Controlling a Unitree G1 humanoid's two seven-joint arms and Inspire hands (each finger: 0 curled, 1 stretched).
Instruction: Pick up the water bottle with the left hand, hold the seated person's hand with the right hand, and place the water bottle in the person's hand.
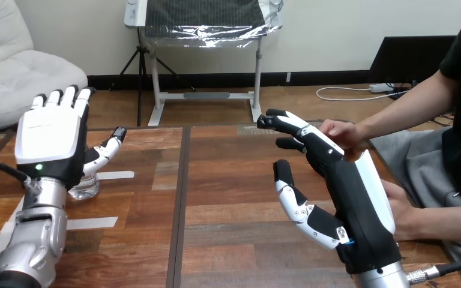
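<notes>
A clear water bottle (86,187) stands on the table at the left, mostly hidden behind my left hand (51,141). That hand is raised over it, open, fingers straight up and thumb out to the right. My right hand (342,192) is open at the right, edge-on, fingers stretched away from me and thumb pointing up-left. The person's hand (339,132) is raised above the table close beside my right fingers; I cannot tell whether they touch. A second hand of the person (403,210) lies close behind my right palm.
The wooden table (228,180) has a dark seam down its middle and white tape strips (114,175) near the bottle. The person sits at the right edge, forearms reaching in over the table.
</notes>
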